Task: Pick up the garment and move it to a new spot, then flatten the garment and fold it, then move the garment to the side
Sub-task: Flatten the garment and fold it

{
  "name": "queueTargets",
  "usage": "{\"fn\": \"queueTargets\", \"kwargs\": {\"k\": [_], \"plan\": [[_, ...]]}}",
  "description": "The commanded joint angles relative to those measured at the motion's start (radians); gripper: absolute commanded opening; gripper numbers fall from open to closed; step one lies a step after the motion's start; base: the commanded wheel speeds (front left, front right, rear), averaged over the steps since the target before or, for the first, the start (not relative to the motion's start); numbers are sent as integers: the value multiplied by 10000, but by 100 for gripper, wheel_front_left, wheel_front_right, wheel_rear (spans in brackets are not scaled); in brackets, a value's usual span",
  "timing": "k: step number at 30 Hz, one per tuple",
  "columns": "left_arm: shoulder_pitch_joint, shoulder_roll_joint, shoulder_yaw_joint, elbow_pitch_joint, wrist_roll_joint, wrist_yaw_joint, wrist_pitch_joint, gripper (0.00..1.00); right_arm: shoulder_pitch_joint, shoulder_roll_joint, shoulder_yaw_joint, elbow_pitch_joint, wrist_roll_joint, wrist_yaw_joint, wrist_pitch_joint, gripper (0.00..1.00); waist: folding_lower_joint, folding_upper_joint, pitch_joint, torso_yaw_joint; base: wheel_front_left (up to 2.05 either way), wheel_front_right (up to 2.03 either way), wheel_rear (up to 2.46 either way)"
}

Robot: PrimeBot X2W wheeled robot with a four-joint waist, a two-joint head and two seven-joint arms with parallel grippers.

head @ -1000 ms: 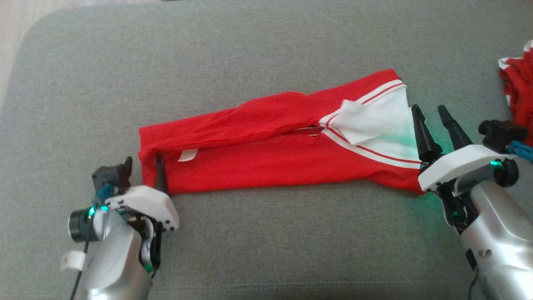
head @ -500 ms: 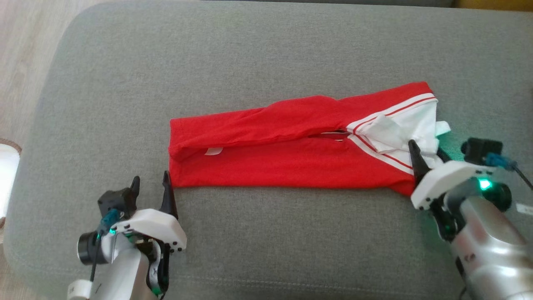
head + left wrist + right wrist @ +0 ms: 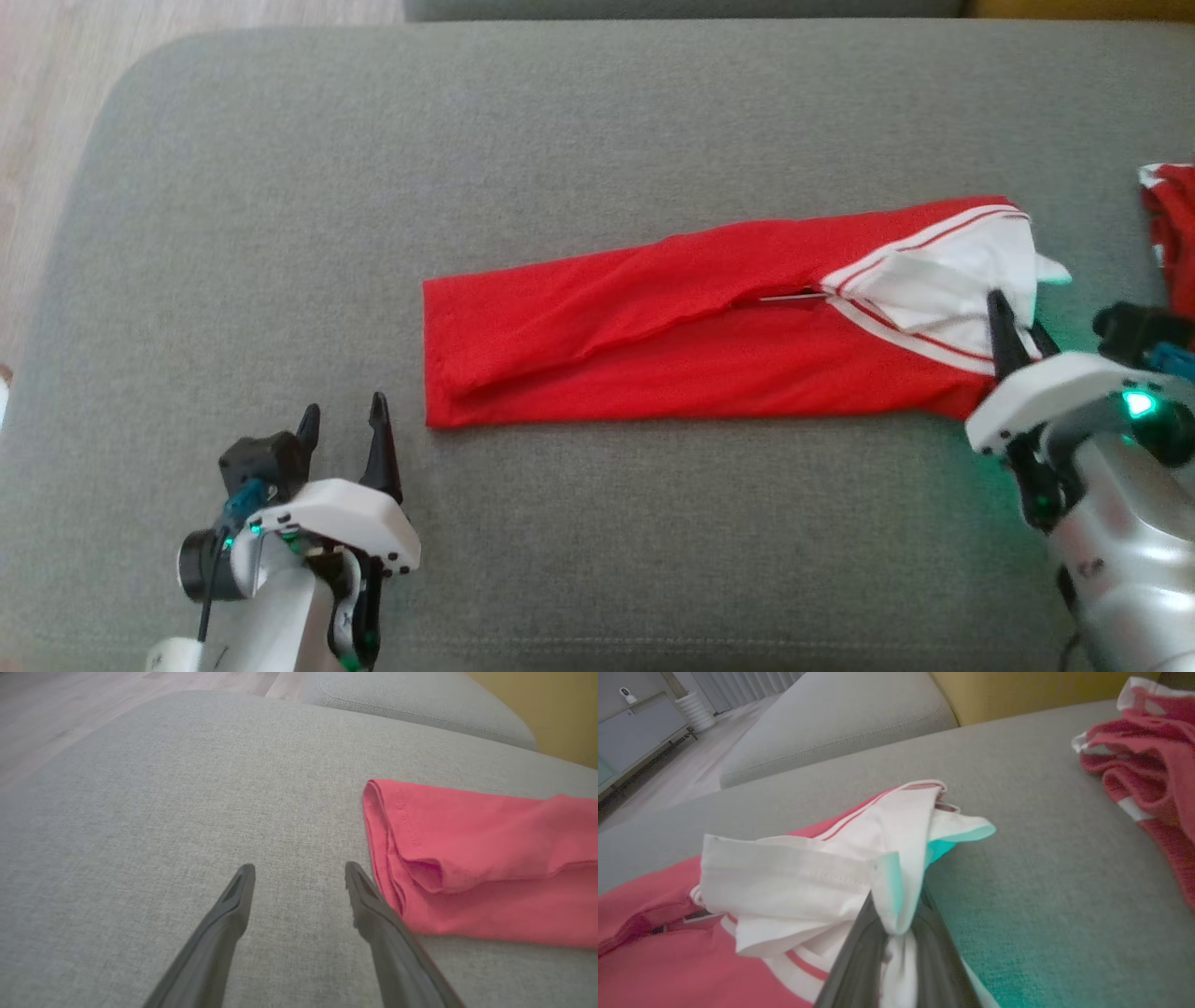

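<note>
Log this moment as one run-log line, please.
right gripper: shut on garment | left gripper: open, off garment | garment: folded long, on cushion

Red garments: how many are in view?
2. The folded garment lies at centre, its white end pinched by the right gripper; a second garment lies at the right edge, partly cut off.

The head camera is looking steeply down on the grey cushion (image 3: 597, 140). The left wrist camera is sitting low, looking along the left pincer (image 3: 299, 868) — both are showing the folded red end of the garment (image 3: 653, 345). The right wrist camera is looking very closely at its white end.
</note>
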Motion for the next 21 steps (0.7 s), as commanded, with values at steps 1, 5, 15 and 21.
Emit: {"fn": "queueTargets", "kwargs": {"k": [1, 5, 15, 21], "plan": [[-95, 100, 249, -267, -88, 5, -122, 100, -384, -9, 237, -451, -39, -9, -207, 0, 0, 0, -122, -127, 0, 0, 0], [-39, 99, 124, -232, -203, 18, -122, 100, -345, 384, 877, -1472, 58, -9, -306, 0, 0, 0, -294, -190, 0, 0, 0], [244, 98, -453, -104, -524, 20, -122, 100, 267, 915, 3023, -4118, 675, -9, 710, 0, 0, 0, -705, 778, 0, 0, 0], [404, 98, -785, -70, -645, 50, -122, 100, 307, 1261, 3580, -4301, 684, -9, 1121, 0, 0, 0, -755, 1698, 0, 0, 0]]}}
